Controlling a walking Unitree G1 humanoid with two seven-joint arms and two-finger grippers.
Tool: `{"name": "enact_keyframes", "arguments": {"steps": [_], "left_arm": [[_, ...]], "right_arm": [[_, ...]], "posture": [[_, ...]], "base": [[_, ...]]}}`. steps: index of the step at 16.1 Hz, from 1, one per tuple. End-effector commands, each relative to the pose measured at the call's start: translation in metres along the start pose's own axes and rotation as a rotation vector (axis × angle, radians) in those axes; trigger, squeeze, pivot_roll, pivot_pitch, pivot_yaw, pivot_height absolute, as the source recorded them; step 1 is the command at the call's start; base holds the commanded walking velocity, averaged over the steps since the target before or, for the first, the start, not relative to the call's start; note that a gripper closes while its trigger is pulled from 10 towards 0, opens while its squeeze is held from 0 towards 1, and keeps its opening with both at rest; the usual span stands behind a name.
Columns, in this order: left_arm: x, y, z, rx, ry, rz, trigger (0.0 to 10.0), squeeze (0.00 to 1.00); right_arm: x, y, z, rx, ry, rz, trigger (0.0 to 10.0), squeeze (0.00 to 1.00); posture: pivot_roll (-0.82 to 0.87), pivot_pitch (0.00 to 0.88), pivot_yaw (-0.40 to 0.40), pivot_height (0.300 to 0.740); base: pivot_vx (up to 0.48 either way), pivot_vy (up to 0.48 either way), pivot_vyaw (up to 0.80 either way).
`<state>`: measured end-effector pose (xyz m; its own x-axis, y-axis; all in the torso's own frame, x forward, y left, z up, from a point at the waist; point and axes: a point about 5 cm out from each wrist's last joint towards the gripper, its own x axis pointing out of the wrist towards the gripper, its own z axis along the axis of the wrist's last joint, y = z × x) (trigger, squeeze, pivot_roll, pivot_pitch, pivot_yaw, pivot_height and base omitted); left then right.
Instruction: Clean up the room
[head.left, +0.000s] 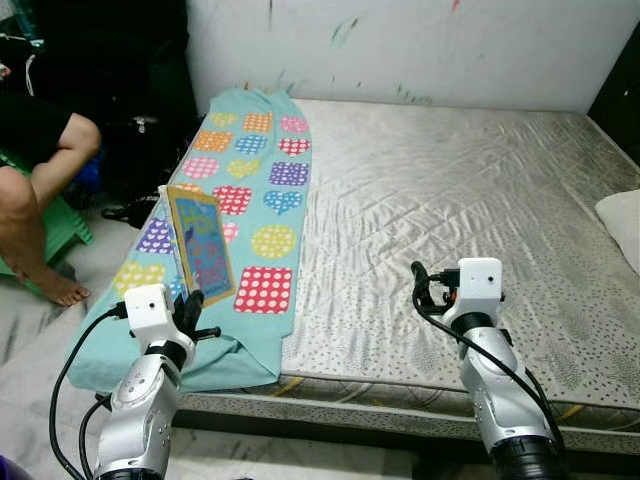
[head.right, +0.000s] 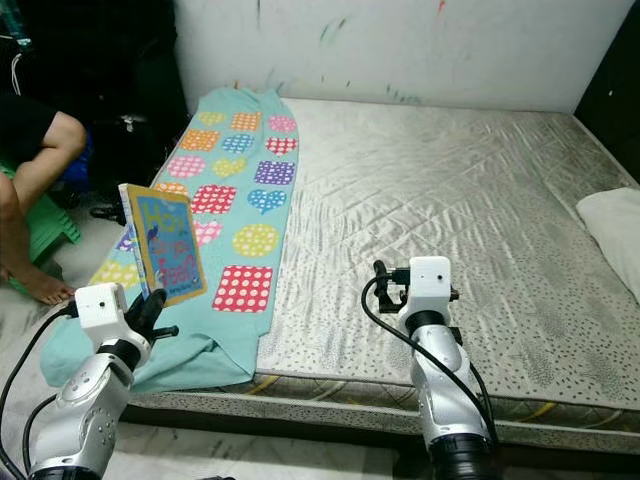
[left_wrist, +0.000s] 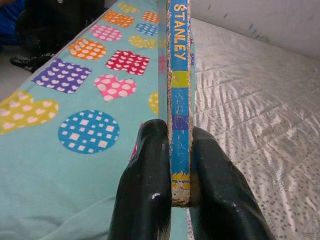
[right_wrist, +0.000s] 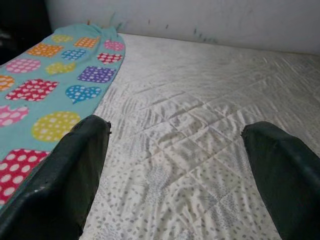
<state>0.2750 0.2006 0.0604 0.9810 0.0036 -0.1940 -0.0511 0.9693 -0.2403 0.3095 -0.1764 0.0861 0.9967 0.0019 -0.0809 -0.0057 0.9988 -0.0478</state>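
Item: book (head.left: 203, 246), pinched upright in my left tool (left_wrist: 170, 192) above blanket (head.left: 245, 190), clearing bed (head.left: 450, 200). Right tool (right_wrist: 175, 165): wide, empty.

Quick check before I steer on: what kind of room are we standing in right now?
Most likely a bedroom. A wide quilted grey mattress fills the space against a scuffed white wall, a teal blanket with bright patterned hearts and squares lies along one side, and a white pillow sits at the other.

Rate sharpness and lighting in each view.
Eye views: evenly lit, sharp, dark top-left corner beside the seated person. Left wrist view: book spine lettering crisp, fingers glossy with glare. Right wrist view: mattress sharp, near fingers soft.
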Motion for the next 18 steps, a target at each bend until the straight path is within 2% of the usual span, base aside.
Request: {"name": "enact_keyframes", "arguments": {"steps": [1, 8, 18], "left_arm": [[0.0039, 0.0000, 0.0116, 0.012, -0.054, -0.006, 10.0, 0.00], [0.0059, -0.0033, 0.0140, 0.024, -0.070, -0.023, 10.0, 0.00], [0.0068, -0.0036, 0.0136, 0.023, -0.072, -0.022, 10.0, 0.00]], "right_arm": [[0.0032, 0.0029, 0.0019, 0.006, -0.005, 0.011, 10.0, 0.00], [0.0058, 0.0012, 0.0023, 0.010, -0.008, 0.006, 10.0, 0.00], [0.0068, 0.0007, 0.0017, 0.014, -0.006, 0.010, 10.0, 0.00]], "posture": [[-0.06, 0.000, 0.008, 0.740], [-0.06, 0.000, 0.009, 0.740], [-0.06, 0.000, 0.006, 0.740]], "base": [[0.000, 0.000, 0.00], [0.000, 0.000, 0.00], [0.000, -0.456, 0.00]]}}
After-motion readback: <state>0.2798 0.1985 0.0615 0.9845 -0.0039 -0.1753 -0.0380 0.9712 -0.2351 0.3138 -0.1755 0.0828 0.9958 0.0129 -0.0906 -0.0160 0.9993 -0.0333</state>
